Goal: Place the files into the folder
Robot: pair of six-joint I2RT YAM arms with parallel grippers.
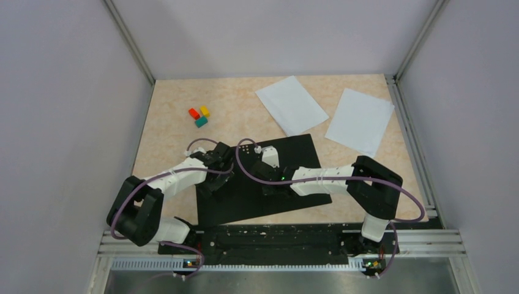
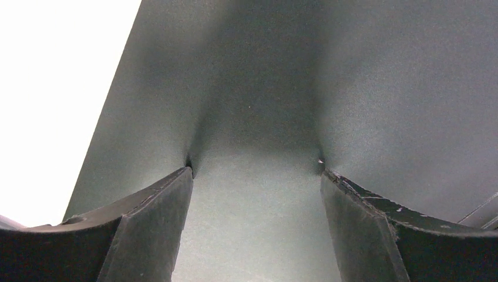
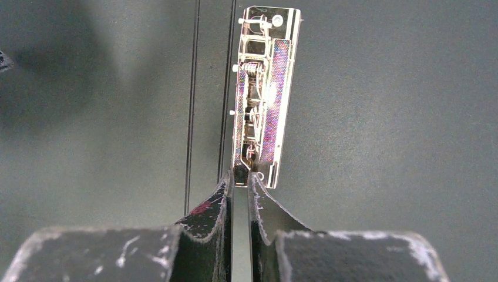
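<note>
The folder [image 1: 294, 153] lies open on the table, black inside up, with its metal spine clip [image 1: 247, 146] at the far edge. Two white files lie behind it, one [image 1: 291, 104] overlapping its far edge and one [image 1: 360, 120] to the right. My left gripper [image 1: 214, 174] is open, its fingertips resting on the folder's black left half [image 2: 352, 88]. My right gripper [image 3: 243, 176] is nearly closed, its tips pinching the near end of the clip [image 3: 261, 100] on the black inside [image 3: 382, 117].
Three small blocks, red [image 1: 194, 113], yellow [image 1: 205, 111] and green [image 1: 201, 122], sit on the table at the back left. Grey walls enclose the table on three sides. The table beside the folder shows overexposed white in the left wrist view [image 2: 47, 88].
</note>
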